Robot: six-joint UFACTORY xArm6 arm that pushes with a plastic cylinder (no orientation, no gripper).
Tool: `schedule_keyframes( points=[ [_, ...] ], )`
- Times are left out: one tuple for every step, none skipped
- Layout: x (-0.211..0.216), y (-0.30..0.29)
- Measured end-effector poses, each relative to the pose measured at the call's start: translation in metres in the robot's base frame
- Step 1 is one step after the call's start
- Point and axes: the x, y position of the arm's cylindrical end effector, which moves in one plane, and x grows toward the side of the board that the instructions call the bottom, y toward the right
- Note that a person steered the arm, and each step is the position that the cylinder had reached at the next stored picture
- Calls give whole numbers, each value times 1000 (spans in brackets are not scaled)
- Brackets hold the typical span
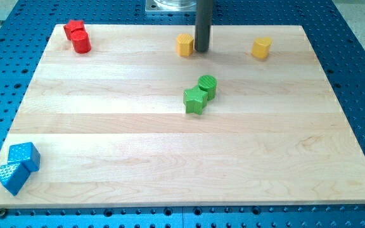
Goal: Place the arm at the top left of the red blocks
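Two red blocks sit touching at the board's top left corner: a star-like red block and a red cylinder just below it. My tip is near the board's top middle, far to the right of the red blocks. It stands right beside a yellow block, on that block's right side, touching or nearly so.
A second yellow block sits at the top right. A green cylinder and a green star block touch near the board's middle. Two blue blocks sit at the bottom left corner. The wooden board lies on a blue perforated table.
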Motion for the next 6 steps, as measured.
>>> schedule_keyframes(
  points=[
    [-1, -43],
    [-12, -77],
    [-4, -147],
    [-56, -121],
    [-56, -77],
    [-31, -164]
  ],
)
